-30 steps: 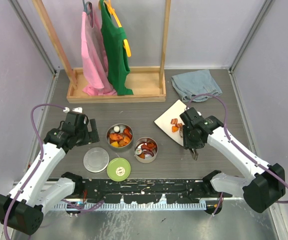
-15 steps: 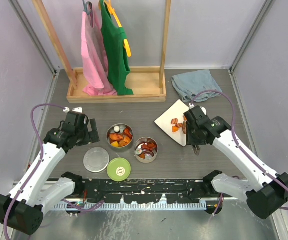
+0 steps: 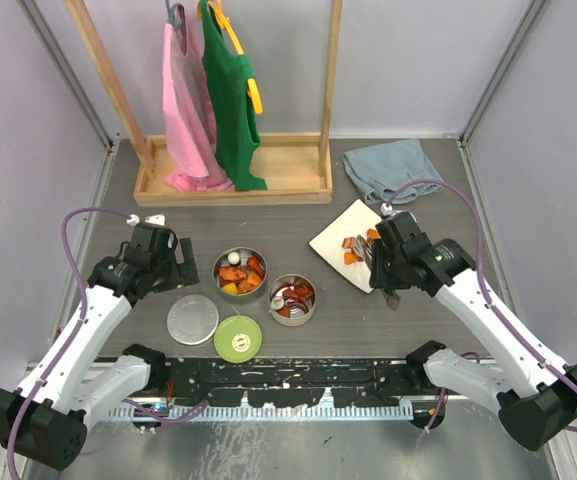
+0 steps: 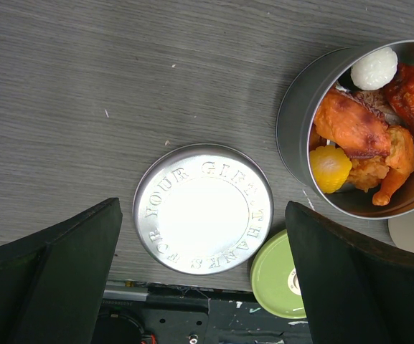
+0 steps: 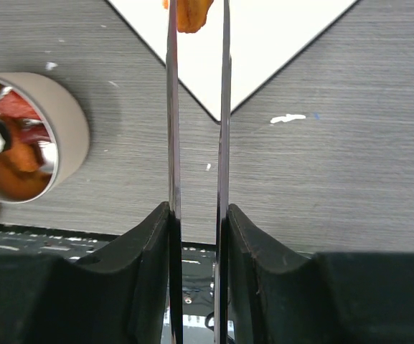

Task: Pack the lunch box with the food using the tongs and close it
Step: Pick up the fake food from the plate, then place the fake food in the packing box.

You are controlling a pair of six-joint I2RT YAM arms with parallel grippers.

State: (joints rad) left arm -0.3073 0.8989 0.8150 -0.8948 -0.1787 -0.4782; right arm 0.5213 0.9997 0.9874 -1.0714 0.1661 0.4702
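Observation:
The lunch box is two open steel tins, one (image 3: 240, 272) holding orange, red and white food and a second (image 3: 292, 299) to its right. The steel lid (image 3: 193, 319) and green lid (image 3: 238, 338) lie flat in front of them. More food (image 3: 351, 250) sits on the white plate (image 3: 333, 238). My right gripper (image 5: 198, 236) is shut on the tongs (image 5: 172, 143), whose arms reach over the plate's corner (image 5: 264, 43). An orange chunk (image 5: 191, 14) sits between the arms; the tips are cut off. My left gripper (image 4: 203, 236) hangs open above the steel lid (image 4: 203, 209).
A wooden rack (image 3: 233, 185) with pink and green clothes stands at the back. A grey cloth (image 3: 393, 168) lies behind the plate. The arms' black base rail (image 3: 288, 375) runs along the near edge, just in front of the lids.
My right arm has risen a little, lifting the tongs higher over the plate. The tongs' arms have come slightly closer together. The left arm has not moved.

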